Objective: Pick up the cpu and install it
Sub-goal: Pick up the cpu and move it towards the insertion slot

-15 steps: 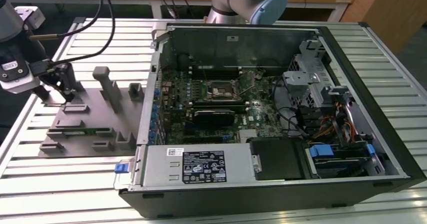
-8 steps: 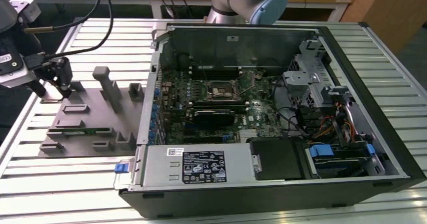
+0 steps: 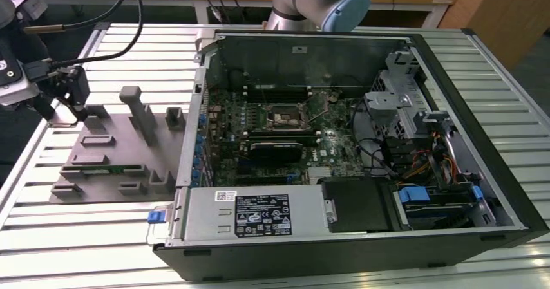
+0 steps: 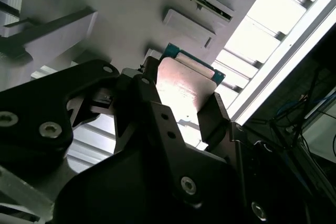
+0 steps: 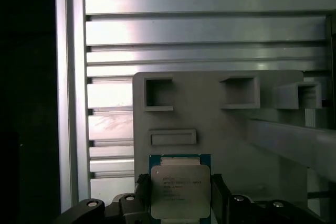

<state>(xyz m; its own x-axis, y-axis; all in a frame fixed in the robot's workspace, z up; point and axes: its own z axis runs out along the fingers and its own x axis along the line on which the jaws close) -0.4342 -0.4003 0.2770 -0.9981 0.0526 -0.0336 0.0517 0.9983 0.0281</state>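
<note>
End effector (image 3: pixel 69 99) is hanging at the exterior view's left, over the far end of the grey fixture plate (image 3: pixel 112 167) lying on the slatted table (image 3: pixel 86 237).

- Grip: in the first wrist view the two black fingers (image 5: pixel 143 190) are bearing on opposite side edges of the cpu (image 5: pixel 180 192), pinching it between them. The silver lid is facing the camera and a thin green rim is showing at the end pointing away from the wrist.
- The second wrist view is showing the same hold: the cpu (image 4: pixel 184 85) is sitting between the fingers, tilted against the plate's face. It is looking clear of the plate, though I cannot tell for certain.
- The chip is near-square. Its slightly longer side is running outward from the wrist, parallel to the fingers.
- Key relation: the open computer case (image 3: pixel 447 173) is lying toward the exterior view's right of the end effector. The socket (image 3: pixel 288 116) on the motherboard (image 3: pixel 257 167) inside it is well apart from the held cpu, beyond the case wall.
</note>
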